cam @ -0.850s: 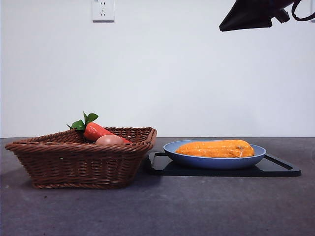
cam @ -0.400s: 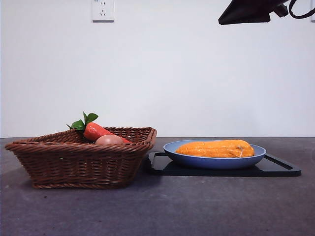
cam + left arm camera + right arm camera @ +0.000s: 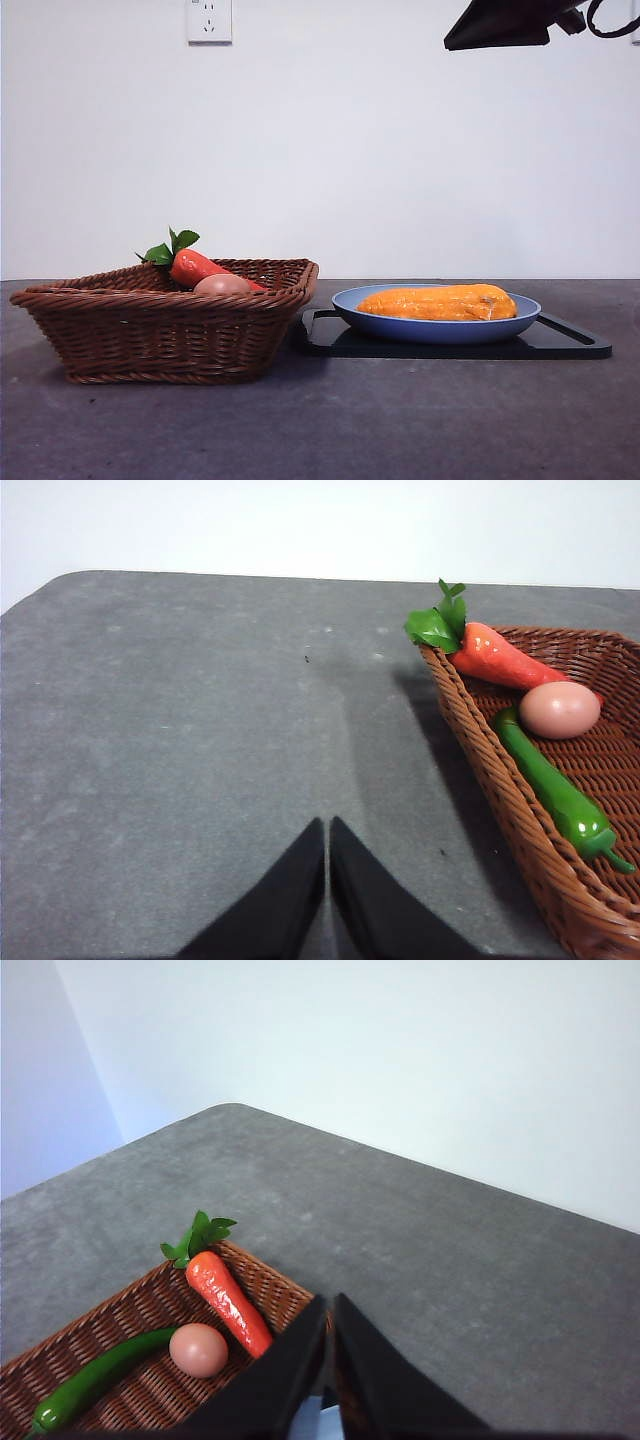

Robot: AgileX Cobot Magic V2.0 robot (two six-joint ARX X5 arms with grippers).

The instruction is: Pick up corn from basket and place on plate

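The orange-yellow corn (image 3: 438,302) lies lengthwise on the light blue plate (image 3: 436,327), to the right of the brown wicker basket (image 3: 165,320). Nothing grips it. My right gripper (image 3: 327,1315) is shut and empty, held high in the air; it shows as a black tip (image 3: 497,24) at the front view's top right, well above the plate. Its wrist view looks down on the basket (image 3: 140,1360). My left gripper (image 3: 327,832) is shut and empty over bare table, beside the basket's (image 3: 560,810) outer wall.
The plate rests on a flat black tray (image 3: 560,343). In the basket lie a red-orange carrot with green leaves (image 3: 495,655), a tan-pink egg (image 3: 559,709) and a green pepper (image 3: 555,795). A wall socket (image 3: 209,20) sits high on the white wall.
The black gripper tip at the front view's top right rose slightly between one second and half a second ago, then held still. The corn, plate and basket have not moved.
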